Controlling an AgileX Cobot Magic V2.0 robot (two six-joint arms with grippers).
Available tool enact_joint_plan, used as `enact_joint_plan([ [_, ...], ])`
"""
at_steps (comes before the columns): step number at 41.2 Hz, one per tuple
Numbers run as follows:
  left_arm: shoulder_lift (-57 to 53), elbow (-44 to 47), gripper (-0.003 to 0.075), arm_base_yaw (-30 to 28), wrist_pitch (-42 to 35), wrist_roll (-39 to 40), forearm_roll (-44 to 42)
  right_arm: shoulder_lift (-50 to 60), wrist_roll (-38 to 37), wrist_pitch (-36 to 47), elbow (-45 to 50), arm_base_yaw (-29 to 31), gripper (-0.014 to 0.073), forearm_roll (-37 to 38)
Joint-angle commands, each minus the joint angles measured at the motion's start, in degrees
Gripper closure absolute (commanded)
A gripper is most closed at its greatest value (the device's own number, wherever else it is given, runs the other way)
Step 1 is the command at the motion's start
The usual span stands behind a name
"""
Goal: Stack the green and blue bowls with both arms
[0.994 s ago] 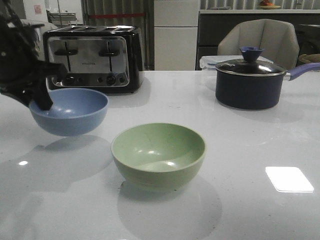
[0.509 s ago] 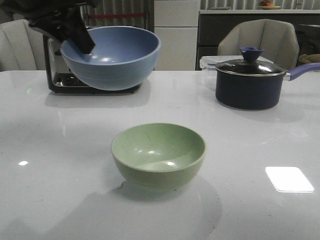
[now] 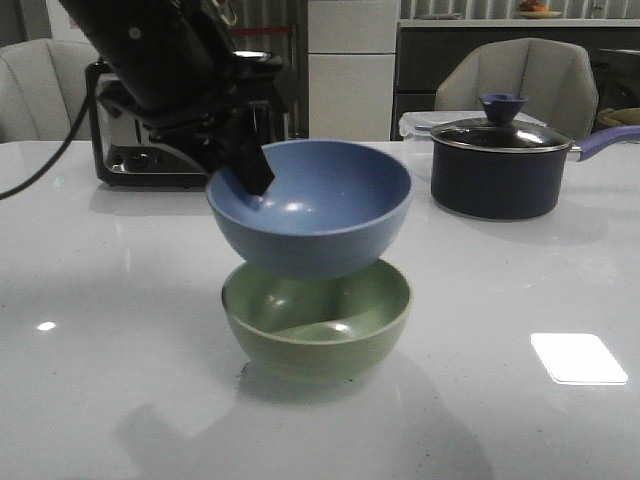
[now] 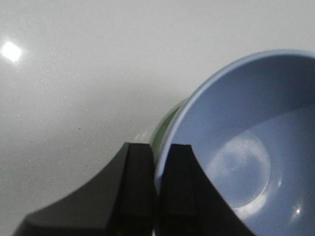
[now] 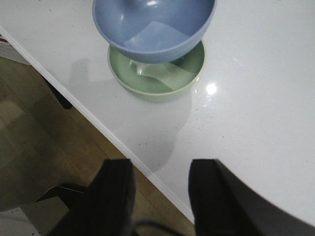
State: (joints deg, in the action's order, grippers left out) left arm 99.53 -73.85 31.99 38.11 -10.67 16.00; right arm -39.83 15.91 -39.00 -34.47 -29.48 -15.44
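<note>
The left gripper point(image 3: 255, 185) is clamped on the rim of the blue bowl point(image 3: 315, 215), one finger inside the wall and one outside, the two pressed close with only the bowl's edge between them, as the left wrist view shows plainly point(image 4: 155, 196). It holds that bowl in the air directly over the green bowl point(image 3: 318, 325), which sits on the white table point(image 3: 520, 280). From the front the blue bowl's underside looks to be at or just inside the green rim; whether the two touch I cannot tell.

The right gripper point(image 5: 160, 196) hangs off to the side over the near table edge, its two fingers point(image 5: 115, 194) spread apart with nothing between them, well apart from both bowls.

Counting: two bowls, one blue and one green. One dark saucepan point(image 3: 500, 170) with a lid stands farther back on the right side of the table, well apart from the bowls. One chrome toaster point(image 3: 130, 150) sits at the back left, partly hidden behind the left arm point(image 3: 150, 50). Two pale chairs point(image 3: 520, 80) stand beyond the table.
</note>
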Motion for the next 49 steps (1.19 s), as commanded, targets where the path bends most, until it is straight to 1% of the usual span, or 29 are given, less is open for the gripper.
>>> enact_joint_plan([
  [1,-0.5,-1.4,0.0627,0.6,-3.5,0.0,2.2,0.3,0.6,3.6,-1.5,0.0,0.0198,-0.3],
  [10,2.3,-1.4,0.0626,0.7,-3.1,0.0,2.8,0.3,0.6,3.6,-1.5,0.0,0.0198,-0.3],
  [13,3.0,-1.4,0.0603,0.7,-2.8,0.0,2.8,0.3,0.6,3.6,-1.5,0.0,0.0198,-0.3],
  [16,3.5,-1.4,0.0545,0.7,-2.6,-0.1,3.0,0.3,0.6,3.6,-1.5,0.0,0.0198,-0.3],
  [23,3.6,-1.4,0.0327,0.7,-2.3,-0.8,3.2,0.3,0.6,3.6,-1.5,0.0,0.0198,-0.3],
  [25,3.2,-1.4,0.0286,0.7,-2.3,-1.2,3.2,0.3,0.6,3.6,-1.5,0.0,0.0198,-0.3],
  [26,2.9,-1.4,0.0279,0.7,-2.3,-1.2,3.2,0.3,0.6,3.6,-1.5,0.0,0.0198,-0.3],
  [29,1.4,-1.4,0.0279,0.7,-2.0,-1.2,2.9,0.3,0.6,3.6,-1.5,0.0,0.0198,-0.3],
  [33,-1.9,-1.4,0.0286,0.7,-0.6,-3.4,2.8,0.3,0.6,3.6,-1.5,0.0,0.0198,-0.3],
  [39,-8.9,-0.8,0.0285,0.7,2.1,-5.6,1.7,0.3,0.6,3.6,-1.5,0.0,0.0198,-0.3],
  [45,-17.5,3.3,0.0285,0.7,2.2,-7.3,1.4,0.3,0.6,3.6,-1.5,0.0,0.0198,-0.3],
  [49,-24.0,7.6,0.0285,0.7,2.2,-8.4,0.8,0.3,0.6,3.6,-1.5,0.0,0.0198,-0.3],
])
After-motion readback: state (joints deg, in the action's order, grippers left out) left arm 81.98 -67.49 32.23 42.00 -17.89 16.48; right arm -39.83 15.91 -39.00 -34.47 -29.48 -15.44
